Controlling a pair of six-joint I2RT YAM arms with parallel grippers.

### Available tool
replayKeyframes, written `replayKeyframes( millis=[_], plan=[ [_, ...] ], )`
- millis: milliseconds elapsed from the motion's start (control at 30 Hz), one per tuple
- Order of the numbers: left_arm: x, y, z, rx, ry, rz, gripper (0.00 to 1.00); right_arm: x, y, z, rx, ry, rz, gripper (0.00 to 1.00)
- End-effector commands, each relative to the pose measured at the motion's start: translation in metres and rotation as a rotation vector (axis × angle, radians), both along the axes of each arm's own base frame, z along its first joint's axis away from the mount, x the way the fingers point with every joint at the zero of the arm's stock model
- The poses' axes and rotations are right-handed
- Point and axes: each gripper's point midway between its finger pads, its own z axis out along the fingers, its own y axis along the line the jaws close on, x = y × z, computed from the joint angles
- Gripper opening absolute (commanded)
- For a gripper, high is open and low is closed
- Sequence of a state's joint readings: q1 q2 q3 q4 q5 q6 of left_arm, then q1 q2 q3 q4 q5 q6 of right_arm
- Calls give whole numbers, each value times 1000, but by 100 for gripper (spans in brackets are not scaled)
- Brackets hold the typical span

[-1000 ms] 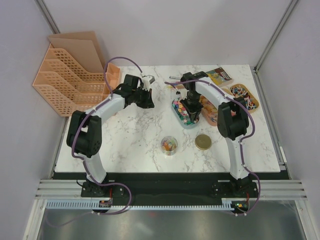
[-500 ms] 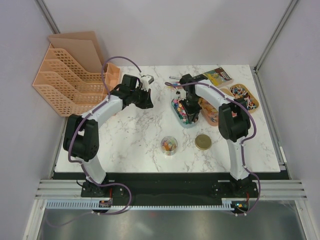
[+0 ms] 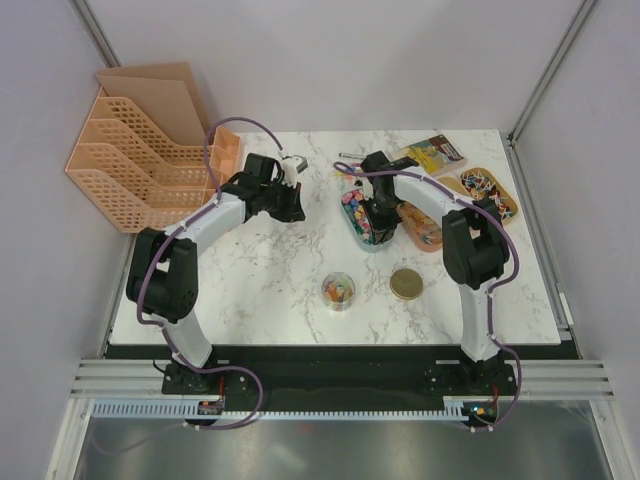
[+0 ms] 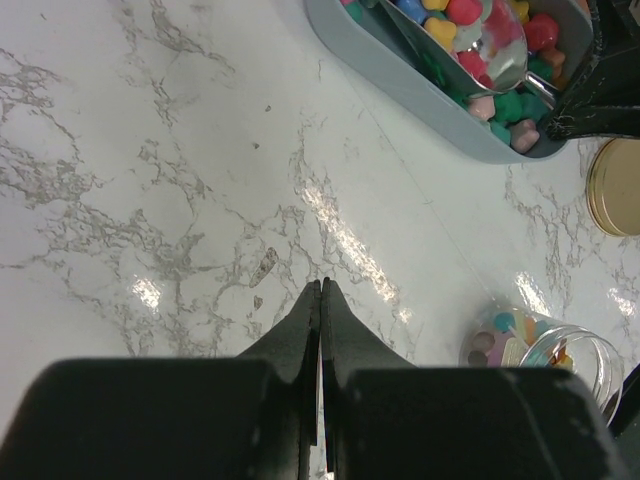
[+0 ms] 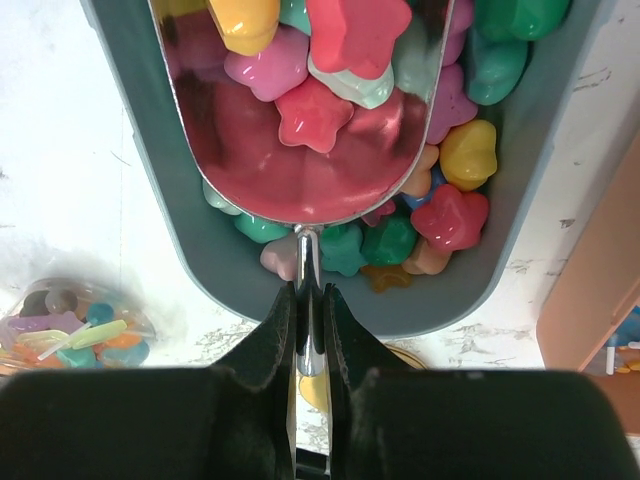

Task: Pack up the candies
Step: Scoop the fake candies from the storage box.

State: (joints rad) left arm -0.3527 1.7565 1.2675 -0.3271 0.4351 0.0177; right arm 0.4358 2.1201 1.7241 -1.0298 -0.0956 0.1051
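Star-shaped candies [image 5: 455, 150] in pink, green, yellow and red fill a grey-blue tray [image 3: 352, 232] [image 5: 165, 185] at the table's middle back. My right gripper [image 5: 309, 290] [image 3: 377, 232] is shut on the thin handle of a metal scoop [image 5: 290, 165], whose bowl lies in the tray and holds several candies [image 5: 335, 55]. A small clear jar [image 3: 338, 291] [image 4: 530, 345] [image 5: 70, 325] with some candies in it stands nearer, beside a gold lid [image 3: 406, 284] [image 4: 615, 185]. My left gripper [image 4: 321, 285] [image 3: 295, 207] hangs shut and empty over bare marble, left of the tray [image 4: 420, 95].
Orange file racks [image 3: 130, 160] stand at the back left. To the right of the grey-blue tray are two orange trays [image 3: 490, 192] [image 3: 420, 225] of small coloured items, and a book [image 3: 438, 152] lies at the back. Pens [image 3: 350, 160] lie behind the tray.
My right gripper has moved slightly down with the scoop. The left arm has hardly moved.
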Motion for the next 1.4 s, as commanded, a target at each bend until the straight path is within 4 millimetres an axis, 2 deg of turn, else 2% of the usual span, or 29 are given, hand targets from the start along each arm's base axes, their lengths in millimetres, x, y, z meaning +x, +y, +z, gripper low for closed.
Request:
replayKeyframes(
  millis=[0,233,300,333,367,400,467,533,567,767,833,867,900,1000,1067,1167,1200,1267,1300,1367],
  plan=[
    [8,4,13,9,-75,-8,2,7,-3,7,-7,-67,-41,0],
    [15,0,14,0,-71,-10,2,14,-4,13,12,-151,-49,0],
    [16,-2,13,-6,-66,-14,2,10,-9,8,2,-167,-49,0],
    [16,-2,12,-7,-64,-13,2,18,-8,15,18,-225,-47,0],
    [17,-2,12,-8,-65,-12,2,11,-11,7,12,-219,-42,0],
    [17,-3,11,-8,-61,-15,2,20,-13,13,13,-286,-40,0],
    [18,-4,12,-10,-62,-16,2,12,-20,3,-2,-291,-39,0],
    [19,-4,13,-13,-66,-18,2,17,-19,9,17,-353,-28,0],
    [20,-5,13,-13,-68,-17,2,12,-23,4,7,-355,-27,0],
    [26,-8,16,-24,-72,-20,2,14,-25,9,24,-442,9,0],
    [27,-9,17,-25,-71,-22,2,19,-23,16,39,-501,21,0],
    [28,-10,17,-26,-73,-22,2,14,-26,11,34,-498,34,0],
    [29,-10,18,-28,-75,-23,2,16,-24,16,45,-524,36,0],
    [32,-12,20,-29,-79,-26,2,6,-25,11,49,-516,44,0],
    [34,-13,22,-32,-84,-27,2,1,-27,17,48,-540,79,0],
    [35,-14,29,-36,-92,-28,2,-2,-31,38,50,-595,113,0],
    [35,-13,33,-35,-98,-25,2,-1,-37,57,30,-645,142,0],
    [35,-9,38,-24,-110,-16,2,3,-43,83,7,-722,184,0],
    [33,-8,47,-23,-131,-16,2,0,-46,107,22,-786,214,0],
    [30,-2,53,6,-162,-10,4,-11,-49,120,22,-827,343,0]
  ],
)
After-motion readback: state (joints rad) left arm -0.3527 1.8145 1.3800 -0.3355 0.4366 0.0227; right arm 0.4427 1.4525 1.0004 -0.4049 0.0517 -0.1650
